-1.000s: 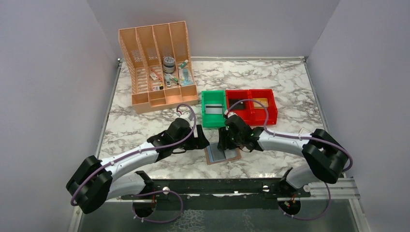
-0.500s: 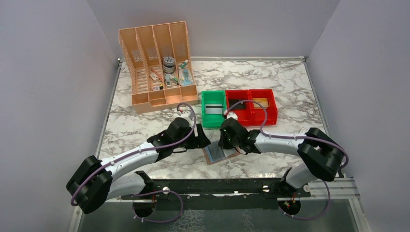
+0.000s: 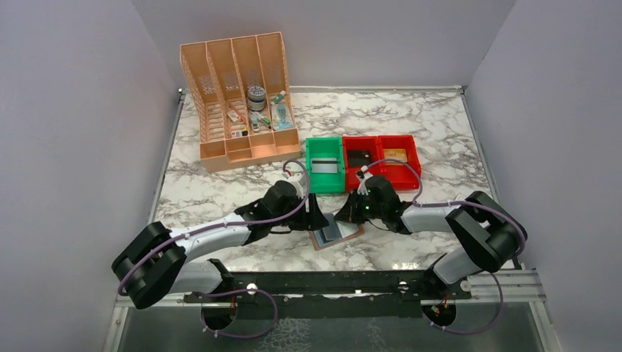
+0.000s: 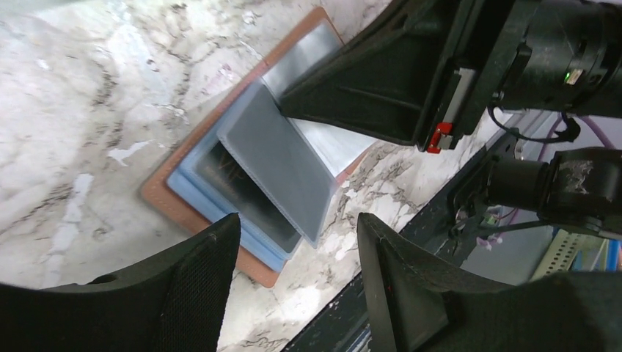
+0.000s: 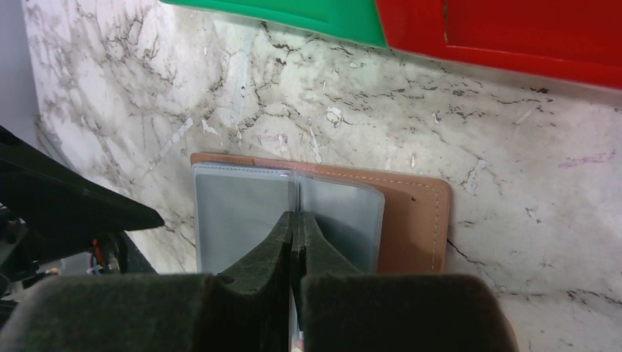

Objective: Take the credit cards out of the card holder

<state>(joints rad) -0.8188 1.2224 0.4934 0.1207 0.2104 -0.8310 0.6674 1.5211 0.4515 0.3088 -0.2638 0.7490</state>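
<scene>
The brown card holder (image 3: pixel 353 234) lies open on the marble, blue-grey pockets up. My right gripper (image 5: pixel 295 220) is shut on the edge of one translucent grey pocket leaf (image 4: pixel 282 165) and holds it tilted up off the holder (image 5: pixel 411 220). Under that leaf, a dark credit card (image 4: pixel 238 183) shows in the lower blue pocket. My left gripper (image 4: pixel 297 227) is open, hovering above the holder's back-left corner with nothing between its fingers. In the top view the two grippers, left (image 3: pixel 317 217) and right (image 3: pixel 343 217), almost meet over the holder.
Just behind the holder stand a green bin (image 3: pixel 311 172) and two joined red bins (image 3: pixel 413 163), each with a flat item inside. A peach desk organiser (image 3: pixel 238 150) with small items is at the back left. The table's black front rail (image 3: pixel 330 282) runs close by.
My right gripper has closed on the pocket leaf. The left arm has moved right, up to the holder, with its jaws somewhat narrower.
</scene>
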